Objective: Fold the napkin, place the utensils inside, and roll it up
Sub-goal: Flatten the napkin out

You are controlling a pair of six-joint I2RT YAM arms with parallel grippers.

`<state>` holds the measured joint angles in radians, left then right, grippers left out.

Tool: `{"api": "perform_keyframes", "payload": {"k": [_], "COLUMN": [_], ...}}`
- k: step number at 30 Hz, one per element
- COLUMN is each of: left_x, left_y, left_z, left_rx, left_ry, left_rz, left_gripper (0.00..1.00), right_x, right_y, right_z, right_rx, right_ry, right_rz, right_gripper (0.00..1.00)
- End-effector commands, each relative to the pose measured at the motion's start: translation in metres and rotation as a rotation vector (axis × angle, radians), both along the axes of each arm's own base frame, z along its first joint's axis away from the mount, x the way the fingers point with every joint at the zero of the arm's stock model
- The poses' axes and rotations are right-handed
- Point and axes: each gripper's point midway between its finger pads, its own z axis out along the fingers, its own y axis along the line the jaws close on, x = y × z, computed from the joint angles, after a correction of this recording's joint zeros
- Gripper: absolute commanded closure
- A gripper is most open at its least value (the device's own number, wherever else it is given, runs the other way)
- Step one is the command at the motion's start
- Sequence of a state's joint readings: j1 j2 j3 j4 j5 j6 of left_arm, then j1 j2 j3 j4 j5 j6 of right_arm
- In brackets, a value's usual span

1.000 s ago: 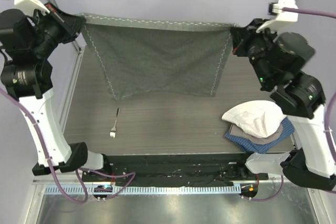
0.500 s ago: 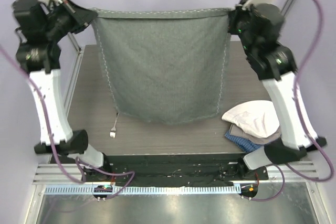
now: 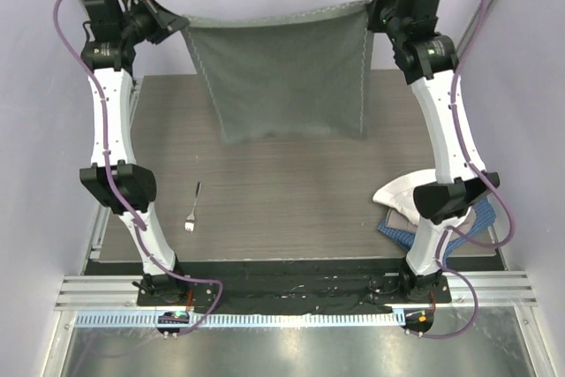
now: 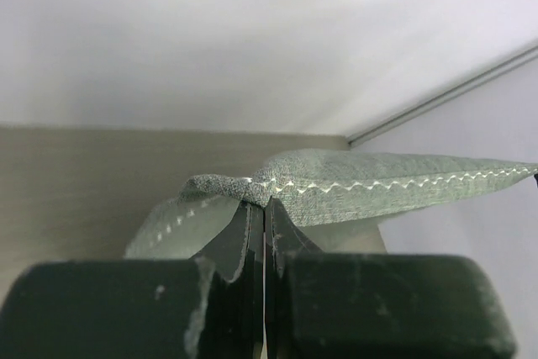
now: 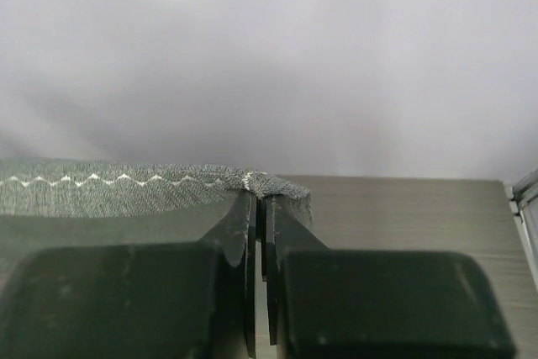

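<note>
The grey-green napkin (image 3: 282, 72) hangs as a sheet above the far half of the table, stretched between both arms. My left gripper (image 3: 183, 23) is shut on its upper left corner, and my right gripper (image 3: 368, 8) is shut on its upper right corner. In the left wrist view the hem of the napkin (image 4: 370, 184) is pinched at the tips of the left gripper (image 4: 265, 206). Seen from the right wrist, the napkin (image 5: 126, 187) corner drapes over the tips of the right gripper (image 5: 261, 199). A small silver fork (image 3: 193, 207) lies on the table, near left, apart from the cloth.
A cream-white cloth (image 3: 402, 192) sits on a blue checked cloth (image 3: 395, 229) at the table's right front, partly hidden by the right arm. The dark wood table (image 3: 291, 192) has a metal rail along its left edge (image 3: 95, 236). Grey walls stand behind.
Both arms have stretched farther back and downward, carrying the napkin toward the far wall. Its lower edge has moved away from the fork. The fork has not moved.
</note>
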<state>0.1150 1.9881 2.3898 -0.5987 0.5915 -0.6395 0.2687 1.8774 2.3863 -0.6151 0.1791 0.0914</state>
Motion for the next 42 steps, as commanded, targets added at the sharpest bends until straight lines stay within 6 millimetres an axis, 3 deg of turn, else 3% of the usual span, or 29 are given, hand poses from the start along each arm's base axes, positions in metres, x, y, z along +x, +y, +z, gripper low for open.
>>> {"api": "perform_keyframes", "payload": {"k": [1, 3, 4, 5, 6, 7, 8, 9, 10, 11, 12, 13, 14, 15, 16, 17, 18, 19, 20, 21, 22, 24, 25, 26, 29, 32, 34, 40, 42], "left_x": [-0.050, -0.060, -0.055, -0.065, -0.059, -0.061, -0.064, -0.075, -0.073, -0.077, -0.089, -0.093, -0.100, -0.115, -0.120, -0.131, -0.148, -0.158, -0.167, -0.184, -0.194, -0.223, -0.231, -0.247, -0.266, -0.267, -0.263, -0.219, -0.211], "left_y": [-0.008, -0.009, -0.008, -0.009, -0.008, -0.007, -0.006, -0.007, -0.003, -0.001, -0.001, 0.002, 0.003, 0.003, 0.009, 0.009, 0.008, 0.010, 0.008, 0.006, 0.005, 0.004, 0.005, 0.003, 0.002, 0.006, 0.007, 0.018, 0.021], "left_z": [0.110, 0.111, 0.092, 0.094, 0.065, 0.054, 0.042, 0.036, -0.006, -0.026, -0.061, -0.081, -0.100, -0.132, -0.152, -0.171, -0.204, -0.220, -0.235, -0.266, -0.275, -0.302, -0.309, -0.320, -0.326, -0.313, -0.301, -0.222, -0.212], "left_rx": [0.040, 0.048, 0.054, 0.063, 0.060, 0.076, 0.080, 0.088, 0.086, 0.095, 0.091, 0.092, 0.095, 0.091, 0.097, 0.093, 0.084, 0.081, 0.071, 0.069, 0.073, 0.101, 0.113, 0.123, 0.138, 0.165, 0.174, 0.220, 0.234], "left_ry": [-0.334, -0.339, -0.297, -0.302, -0.233, -0.215, -0.189, -0.178, -0.080, -0.038, 0.041, 0.087, 0.136, 0.211, 0.265, 0.326, 0.410, 0.456, 0.497, 0.572, 0.598, 0.693, 0.718, 0.763, 0.789, 0.752, 0.724, 0.484, 0.456], "left_rz": [-0.044, -0.044, -0.043, -0.041, -0.044, -0.043, -0.040, -0.036, -0.018, -0.007, 0.001, 0.020, 0.030, 0.040, 0.082, 0.092, 0.098, 0.117, 0.117, 0.111, 0.108, 0.088, 0.086, 0.070, 0.056, 0.073, 0.076, 0.121, 0.135], "left_gripper": [1.00, 1.00, 1.00, 1.00, 1.00, 1.00, 1.00, 1.00, 1.00, 1.00, 1.00, 1.00, 1.00, 1.00, 1.00, 1.00, 1.00, 1.00, 1.00, 1.00, 1.00, 1.00, 0.96, 0.80, 0.47, 0.28, 0.24, 0.19, 0.19], "right_x": [-0.058, -0.071, -0.074, -0.083, -0.086, -0.091, -0.096, -0.101, -0.104, -0.105, -0.118, -0.123, -0.132, -0.141, -0.148, -0.163, -0.173, -0.189, -0.197, -0.206, -0.217, -0.232, -0.236, -0.242, -0.248, -0.252, -0.255, -0.253, -0.244], "right_y": [-0.019, -0.023, -0.025, -0.029, -0.029, -0.031, -0.032, -0.031, -0.030, -0.026, -0.026, -0.024, -0.025, -0.022, -0.021, -0.020, -0.016, -0.017, -0.016, -0.014, -0.015, -0.012, -0.013, -0.013, -0.012, -0.013, -0.015, -0.008, -0.001], "right_z": [0.092, 0.078, 0.074, 0.057, 0.046, 0.038, 0.006, -0.009, -0.026, -0.077, -0.088, -0.110, -0.160, -0.175, -0.198, -0.244, -0.260, -0.296, -0.311, -0.323, -0.338, -0.350, -0.355, -0.357, -0.359, -0.361, -0.365, -0.362, -0.357], "right_rx": [0.027, 0.024, 0.026, 0.020, 0.019, 0.022, 0.030, 0.040, 0.048, 0.047, 0.088, 0.105, 0.103, 0.151, 0.168, 0.167, 0.216, 0.217, 0.228, 0.230, 0.234, 0.226, 0.219, 0.214, 0.213, 0.205, 0.193, 0.155, 0.134], "right_ry": [-0.222, -0.189, -0.186, -0.149, -0.128, -0.117, -0.052, -0.024, 0.009, 0.117, 0.139, 0.183, 0.288, 0.319, 0.367, 0.468, 0.512, 0.597, 0.631, 0.665, 0.708, 0.758, 0.776, 0.796, 0.814, 0.836, 0.850, 0.848, 0.824], "right_rz": [-0.004, -0.008, -0.013, -0.020, -0.023, -0.025, -0.030, -0.024, -0.020, -0.009, -0.006, -0.007, -0.013, -0.014, -0.013, -0.021, -0.016, -0.026, -0.033, -0.034, -0.045, -0.051, -0.055, -0.060, -0.069, -0.075, -0.083, -0.066, -0.055], "right_gripper": [0.99, 0.99, 0.99, 0.99, 0.99, 0.99, 0.99, 0.99, 0.99, 0.99, 0.99, 0.99, 0.99, 0.99, 0.99, 0.99, 0.99, 0.99, 0.99, 0.99, 0.99, 0.99, 0.99, 0.99, 0.99, 0.97, 0.96, 0.95, 0.95]}}
